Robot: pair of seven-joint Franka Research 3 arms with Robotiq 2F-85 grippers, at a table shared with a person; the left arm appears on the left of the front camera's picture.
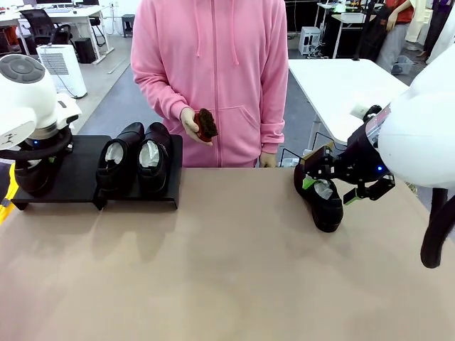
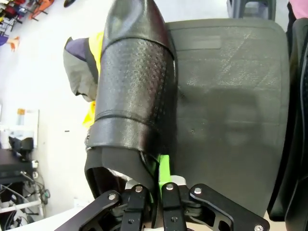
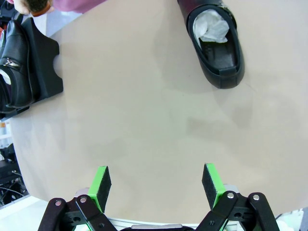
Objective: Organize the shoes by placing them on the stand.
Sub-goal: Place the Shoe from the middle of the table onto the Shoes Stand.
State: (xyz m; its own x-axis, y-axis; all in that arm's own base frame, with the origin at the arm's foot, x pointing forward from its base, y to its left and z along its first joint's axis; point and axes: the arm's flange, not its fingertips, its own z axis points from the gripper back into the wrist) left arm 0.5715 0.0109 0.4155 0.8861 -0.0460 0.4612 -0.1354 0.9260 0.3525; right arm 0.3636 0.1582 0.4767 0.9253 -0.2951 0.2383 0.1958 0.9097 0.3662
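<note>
A tan table [image 1: 227, 270] stretches between two white robot arms and a person in a pink hoodie [image 1: 213, 78] standing at its far side. On the table's far left sits the low black stand [image 1: 78, 174], its two platforms side by side. Two glossy black shoes [image 1: 135, 158] rest together on the platform nearer the middle, toes toward the person, white paper stuffing visible inside each. At the stand's outer platform, the left gripper [image 2: 155, 192] is clamped tight on the rim of a third shoe [image 2: 132, 91], its green pads pinching the leather at the opening; in the wrist view the shoe lies along the platform's edge, though whether its sole is resting on the surface cannot be told. The fourth shoe [image 1: 323, 199] lies on the bare table at the right, well apart from the stand, paper stuffing showing, with the right gripper [image 1: 330, 181] held high above the table, short of it. That gripper's green-padded fingers [image 3: 102, 180] stand wide apart and hold nothing. The person's hand [image 1: 190, 122] grips a small brown brush [image 1: 206, 124] at waist height
</note>
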